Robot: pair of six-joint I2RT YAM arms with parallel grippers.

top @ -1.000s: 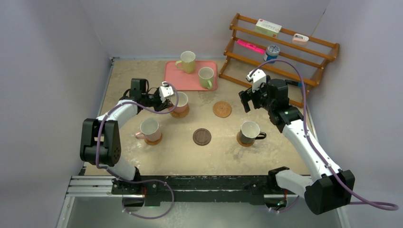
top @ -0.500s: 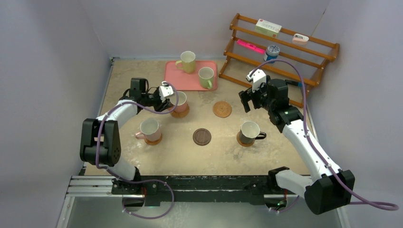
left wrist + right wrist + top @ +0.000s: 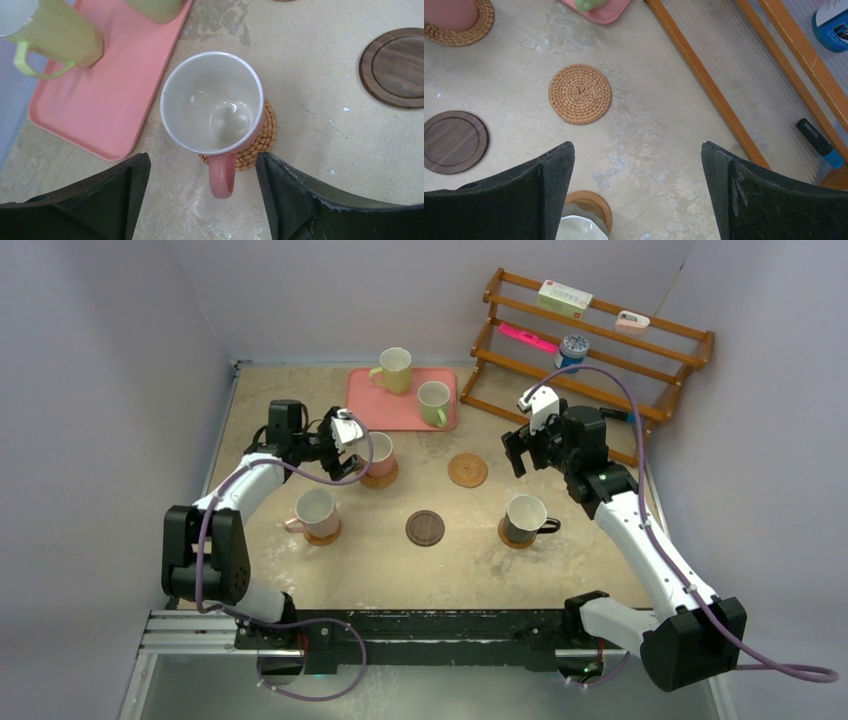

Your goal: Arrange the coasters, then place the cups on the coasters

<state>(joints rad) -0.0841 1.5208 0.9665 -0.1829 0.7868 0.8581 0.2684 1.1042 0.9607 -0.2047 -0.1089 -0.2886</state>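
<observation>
A pink cup (image 3: 212, 102) stands on a woven coaster (image 3: 262, 145), its handle (image 3: 222, 175) pointing into the gap of my open left gripper (image 3: 201, 165), which touches nothing. From above, that cup (image 3: 378, 452) sits beside the left gripper (image 3: 345, 435). Another pink cup (image 3: 315, 510) and a black cup (image 3: 524, 515) each rest on a coaster. A dark brown coaster (image 3: 425, 528) and a woven coaster (image 3: 467, 470) lie bare. The yellow cup (image 3: 394, 370) and green cup (image 3: 433, 402) stand on the tray. My right gripper (image 3: 520, 450) hovers open and empty to the right of the bare woven coaster (image 3: 580, 93).
The pink tray (image 3: 385, 412) lies at the back centre. A wooden rack (image 3: 600, 350) at the back right holds a blue can (image 3: 572, 348), a box and small items. A blue-tipped marker (image 3: 819, 142) lies at the rack's foot.
My left gripper has opened and let go of the pink cup's handle, drawing back slightly to the left. The cup stays on its coaster. The right arm has not moved.
</observation>
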